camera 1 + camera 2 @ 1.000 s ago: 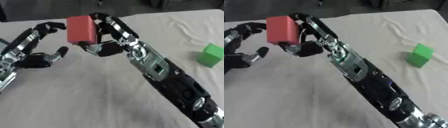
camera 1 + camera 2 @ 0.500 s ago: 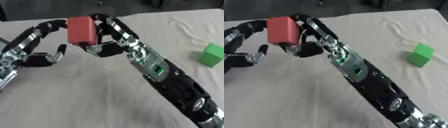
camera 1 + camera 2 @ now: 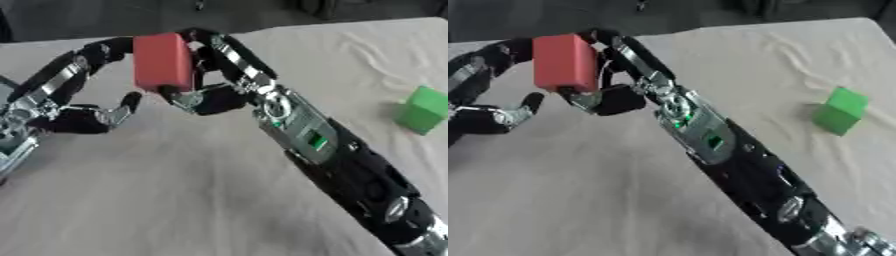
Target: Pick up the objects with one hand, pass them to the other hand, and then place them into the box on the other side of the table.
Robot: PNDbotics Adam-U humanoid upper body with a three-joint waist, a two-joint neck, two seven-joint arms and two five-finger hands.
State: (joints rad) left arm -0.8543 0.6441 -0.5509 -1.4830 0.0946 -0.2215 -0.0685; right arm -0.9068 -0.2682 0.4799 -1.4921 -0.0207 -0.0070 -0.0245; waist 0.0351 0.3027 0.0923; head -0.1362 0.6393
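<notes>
A red block (image 3: 163, 61) is held upright above the table's far left part. My right hand (image 3: 213, 98) is shut on it, fingers behind its right side and thumb under its lower edge; the right arm runs in from the lower right corner. My left hand (image 3: 74, 120) is open just left of the block. Its fingers (image 3: 94, 52) arch over to the block's upper left edge, and its thumb (image 3: 128, 103) stands below and apart from the block. A green cube (image 3: 839, 110) sits on the cloth at the right.
A wrinkled beige cloth (image 3: 175, 190) covers the table. Its far edge meets a dark floor at the top of the view. No box shows in either view.
My left hand has barely moved, its fingers still reaching the red block's upper left edge. The right hand and block stay about where they were.
</notes>
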